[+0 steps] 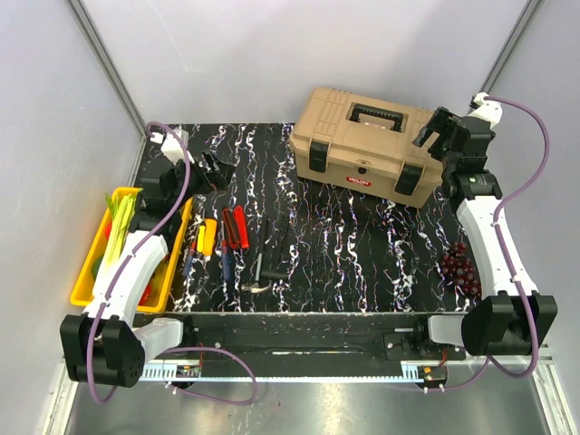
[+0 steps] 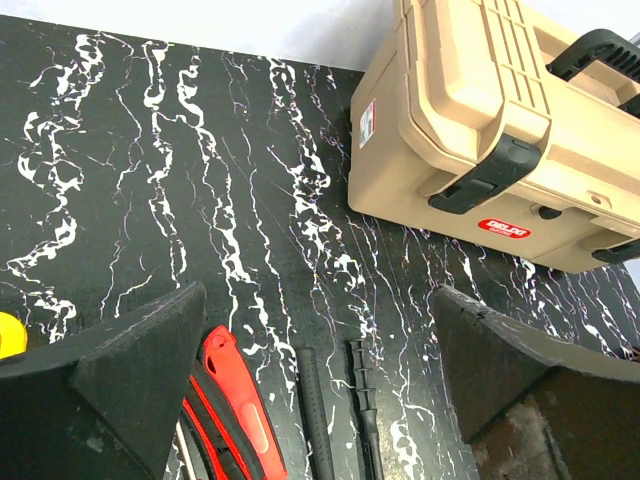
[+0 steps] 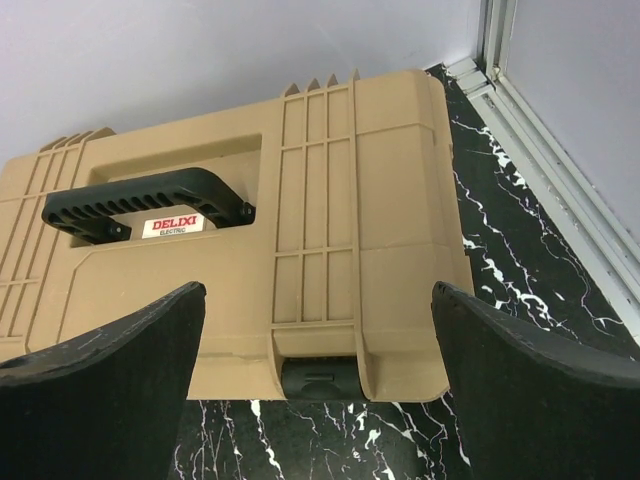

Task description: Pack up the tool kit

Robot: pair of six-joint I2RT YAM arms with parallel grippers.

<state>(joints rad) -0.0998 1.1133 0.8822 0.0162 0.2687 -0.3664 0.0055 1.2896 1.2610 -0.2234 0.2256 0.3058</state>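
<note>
The tan toolbox (image 1: pixel 367 145) stands closed at the back right of the table, with its black handle (image 1: pixel 376 116) on top and black latches (image 1: pixel 317 156) shut. Hand tools lie in a row at the front left: an orange-handled tool (image 1: pixel 207 238), red-handled tools (image 1: pixel 237 227) and a hammer (image 1: pixel 258 276). My left gripper (image 1: pixel 216 170) is open and empty above the table behind the tools. In the left wrist view the red handle (image 2: pixel 235 405) lies by the left finger. My right gripper (image 1: pixel 437 131) is open and empty, above the right end of the toolbox. The right wrist view shows the lid (image 3: pixel 300 250) and a latch (image 3: pixel 318 380).
A yellow tray (image 1: pixel 91 263) with green vegetables sits at the left edge. A bunch of dark grapes (image 1: pixel 459 265) lies near the right arm. Grey walls close in the back and sides. The table is black marble-patterned (image 1: pixel 362 254).
</note>
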